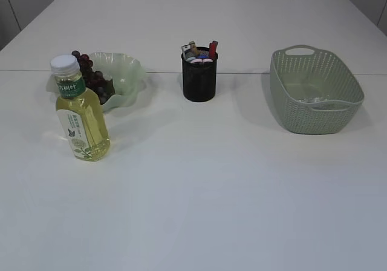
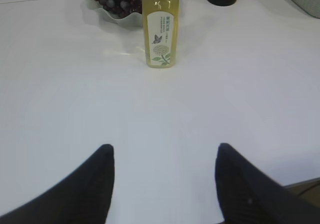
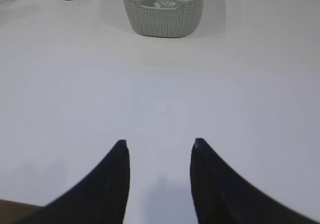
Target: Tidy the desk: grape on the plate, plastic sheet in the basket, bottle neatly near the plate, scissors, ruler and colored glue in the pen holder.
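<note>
Exterior view first: we see a white table [image 1: 199,210] with four things on it. Towards the left stands an upright clear plastic bottle of yellow drink with a white cap and green label [image 1: 80,111], just in front of a pale green wavy-rimmed plate [image 1: 126,74]. On that plate lies a bunch of dark purple grapes [image 1: 94,77], partly hidden behind the bottle. Near the middle of the far side stands a black mesh pen holder [image 1: 199,75]; several items stick out of its top, among them something red, but we cannot tell which is which. To the right sits a grey-green woven plastic basket [image 1: 296,111], and through its open top we make out something clear and glinting on its floor [image 1: 314,98], likely the plastic sheet. Neither arm shows in this view.

From the left wrist camera we see the left gripper [image 2: 165,159] low over bare table, its two dark fingers [image 2: 97,179] spread wide with nothing between them. The bottle, grapes and plate lie well ahead of it.

From the right wrist camera we see the right gripper [image 3: 159,151] likewise parted and empty above bare table, with the basket well ahead and the pen holder at the far left edge.
</note>
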Motion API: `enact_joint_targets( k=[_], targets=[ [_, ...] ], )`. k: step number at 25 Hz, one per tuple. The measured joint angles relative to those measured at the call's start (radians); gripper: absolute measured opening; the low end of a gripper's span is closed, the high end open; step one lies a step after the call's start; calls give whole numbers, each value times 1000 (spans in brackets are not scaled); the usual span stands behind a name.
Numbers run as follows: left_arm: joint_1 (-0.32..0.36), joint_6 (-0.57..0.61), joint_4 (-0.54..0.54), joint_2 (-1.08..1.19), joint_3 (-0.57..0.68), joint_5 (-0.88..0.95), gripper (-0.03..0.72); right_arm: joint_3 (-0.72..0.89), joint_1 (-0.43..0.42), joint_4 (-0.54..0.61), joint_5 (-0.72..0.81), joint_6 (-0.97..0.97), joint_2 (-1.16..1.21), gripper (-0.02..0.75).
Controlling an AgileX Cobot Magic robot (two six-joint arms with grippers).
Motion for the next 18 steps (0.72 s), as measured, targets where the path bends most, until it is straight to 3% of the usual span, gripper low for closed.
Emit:
enact_joint_targets(
  k=[13, 18],
  targets=[
    [0, 0, 51, 0, 0, 0, 456, 0, -6, -7, -2, -2, 0, 332],
    [0, 0, 53, 0, 0, 0, 456, 0, -83, -7, -2, -2, 0, 332]
  ],
)
